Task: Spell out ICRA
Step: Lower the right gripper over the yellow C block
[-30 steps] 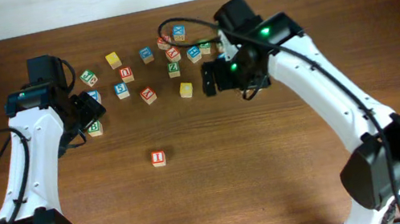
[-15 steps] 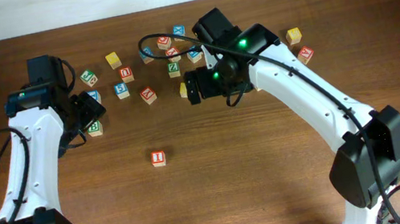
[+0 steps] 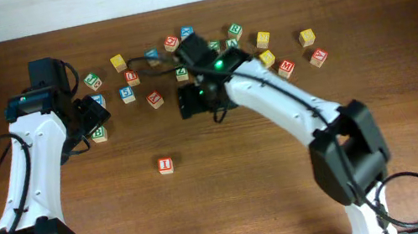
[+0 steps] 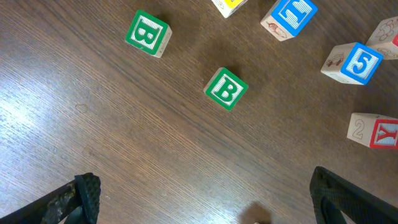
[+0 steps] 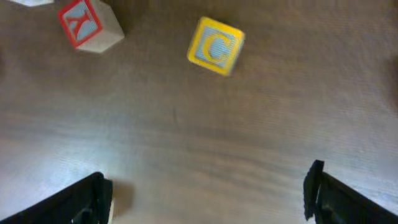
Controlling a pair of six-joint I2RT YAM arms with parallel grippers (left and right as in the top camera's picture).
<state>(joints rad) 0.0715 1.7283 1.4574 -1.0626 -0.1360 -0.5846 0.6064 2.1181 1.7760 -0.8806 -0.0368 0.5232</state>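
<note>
A red I block (image 3: 165, 165) lies alone on the wood table's middle front. A yellow C block (image 5: 216, 45) lies flat ahead of my right gripper (image 5: 208, 193), which is open and empty above bare wood. In the overhead view this gripper (image 3: 192, 101) covers the C block. A red Y block (image 3: 155, 100) lies to its left and also shows in the right wrist view (image 5: 87, 22). My left gripper (image 3: 90, 116) is open and empty; in its wrist view (image 4: 205, 199) two green B blocks (image 4: 226, 88) (image 4: 148, 33) lie ahead of it.
Several more letter blocks lie scattered along the back of the table, among them a yellow one (image 3: 118, 62), a blue one (image 3: 128, 93), a green one (image 3: 235, 30) and a red one (image 3: 318, 56). A blue 5 block (image 4: 354, 62) lies right of the B blocks.
My right arm has swung left across the table and now hovers over the yellow C block. The left arm has not moved.
</note>
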